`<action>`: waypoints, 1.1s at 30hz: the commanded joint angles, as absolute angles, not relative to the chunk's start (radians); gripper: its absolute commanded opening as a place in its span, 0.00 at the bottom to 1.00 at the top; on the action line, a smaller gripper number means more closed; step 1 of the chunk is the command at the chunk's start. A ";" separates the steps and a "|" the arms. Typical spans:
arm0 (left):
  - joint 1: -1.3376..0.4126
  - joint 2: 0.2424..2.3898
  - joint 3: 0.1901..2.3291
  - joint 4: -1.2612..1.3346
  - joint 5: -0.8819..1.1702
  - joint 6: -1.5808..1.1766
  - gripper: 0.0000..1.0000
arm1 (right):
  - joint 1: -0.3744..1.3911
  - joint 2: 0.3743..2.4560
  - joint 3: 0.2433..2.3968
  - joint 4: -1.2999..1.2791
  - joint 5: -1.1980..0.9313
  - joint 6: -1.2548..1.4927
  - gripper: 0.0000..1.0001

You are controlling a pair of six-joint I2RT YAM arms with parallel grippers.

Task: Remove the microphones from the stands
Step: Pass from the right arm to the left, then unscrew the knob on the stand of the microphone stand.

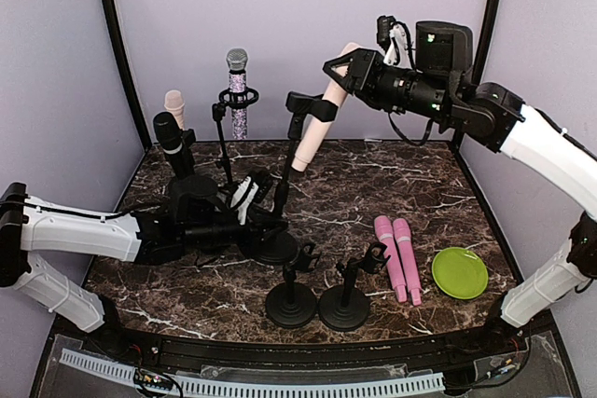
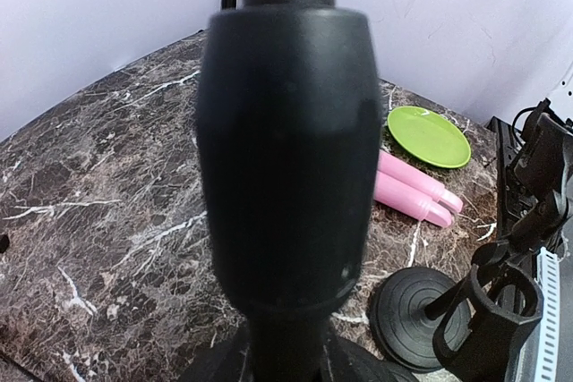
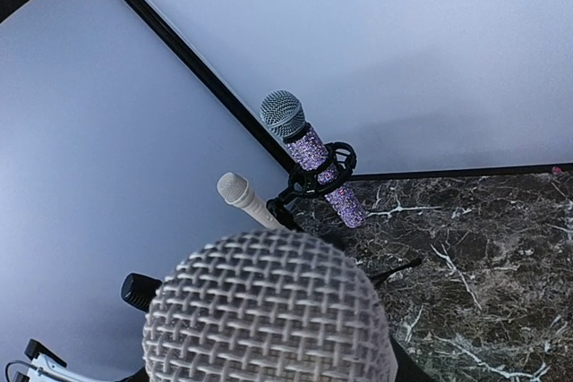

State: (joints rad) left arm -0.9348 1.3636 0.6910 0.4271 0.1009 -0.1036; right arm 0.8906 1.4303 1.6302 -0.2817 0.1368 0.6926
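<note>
1. Because two empty stands sit at 6 o'clock of the working stand, near its base, plan no sweeping motion on that side.
2. Use the left gripper as the anchor. It sits at the stand's lower pole. Whether its jaws are fully clamped cannot be told, as the left wrist view shows only the pole's collar.
3. Confirm that clamp before pulling. An unheld base would probably tip.
4. Locate the microphone. It rests in the clip, leaning toward 1 o'clock with its head up.
5. Note the right gripper at 1 o'clock of the clip. Its jaws are partly apart and closed about the microphone's upper end.
6. Draw along the microphone's own axis, upward toward 1 o'clock. A sideways pull would likely bind in the clip.
7. Stay off the glitter microphone at 11 o'clock.
</note>
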 commanded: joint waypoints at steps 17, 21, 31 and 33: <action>-0.917 1.278 0.845 0.332 0.150 -0.094 0.00 | 0.871 1.279 1.534 -0.216 0.308 0.652 0.91; -0.876 1.293 0.879 0.330 0.210 -0.136 0.00 | 0.871 1.256 1.484 -0.191 0.292 0.641 0.92; -0.697 1.318 0.874 0.434 0.447 -0.249 0.00 | 0.951 1.257 1.342 -0.133 0.262 0.632 0.92; -0.667 1.302 0.869 0.452 0.480 -0.268 0.00 | 0.986 1.274 1.315 -0.103 0.262 0.622 0.90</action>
State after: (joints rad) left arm -0.7136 1.3499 0.8612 0.2790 0.3546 -0.1951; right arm 0.9253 1.2537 1.3468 -0.1997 0.2626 0.6460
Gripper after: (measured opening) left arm 0.182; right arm 0.919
